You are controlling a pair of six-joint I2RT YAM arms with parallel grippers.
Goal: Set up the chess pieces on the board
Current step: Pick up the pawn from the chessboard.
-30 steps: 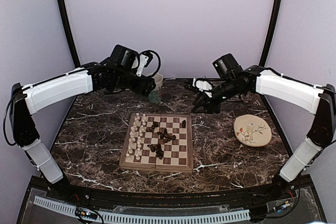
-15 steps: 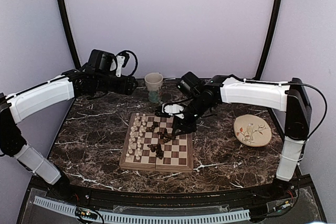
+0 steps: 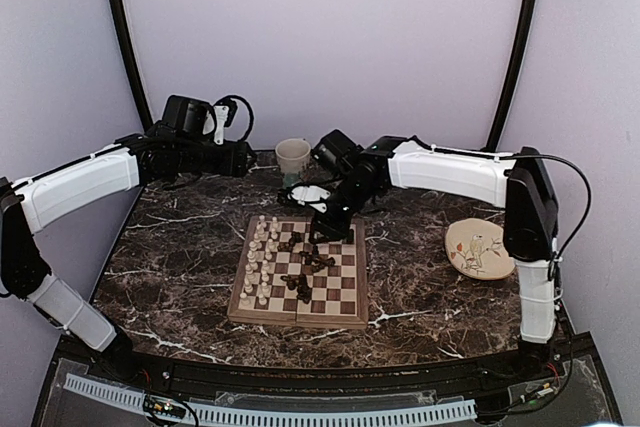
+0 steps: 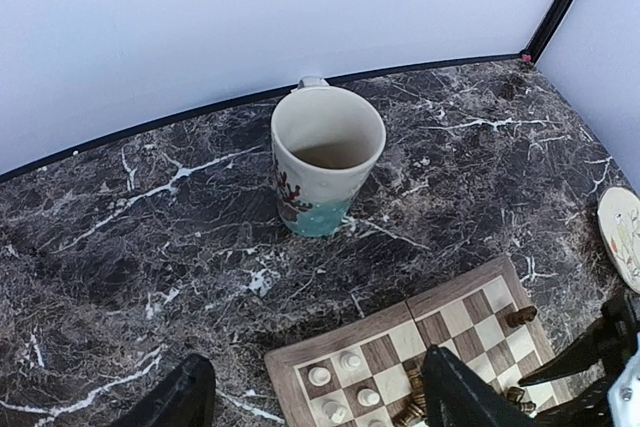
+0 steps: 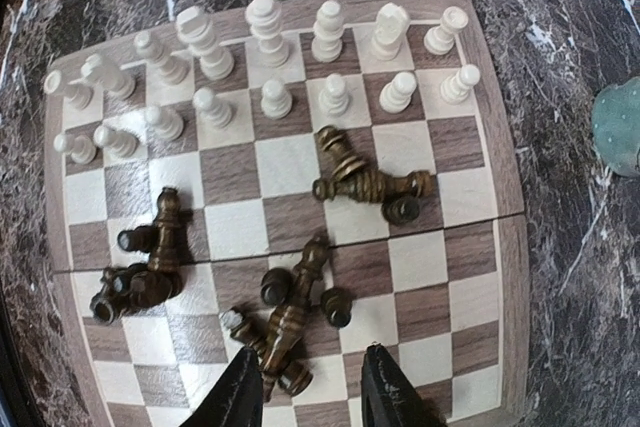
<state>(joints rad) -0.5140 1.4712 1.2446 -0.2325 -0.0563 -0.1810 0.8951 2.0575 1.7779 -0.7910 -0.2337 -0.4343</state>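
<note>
Your right claw [image 5: 310,372] hangs low over the board [image 5: 440,257], jaws parted with nothing between them. Only the two finger ends show at the bottom edge of the wrist view; the rest is cut off. Just beside the finger [image 5: 240,397] at lower left of that frame lie the dark pieces [image 5: 290,317], toppled on their sides across the middle of the board. They overlap so much that you cannot count them or tell which is which. The white pieces [image 5: 270,57] stand upright in two rows along the top of that frame. In the overhead view the right arm covers part of the board's far edge, and the claw itself is hard to make out there.

Your left claw [image 4: 315,377] is spread wide and empty, off the board and above the counter [image 4: 150,237], left of centre in the overhead frame. Its own view catches only the far side of the board at the bottom. It also shows a cup [image 4: 325,172] upright in the middle and a sliver of the plate [image 4: 622,237] cut by the right edge.
</note>
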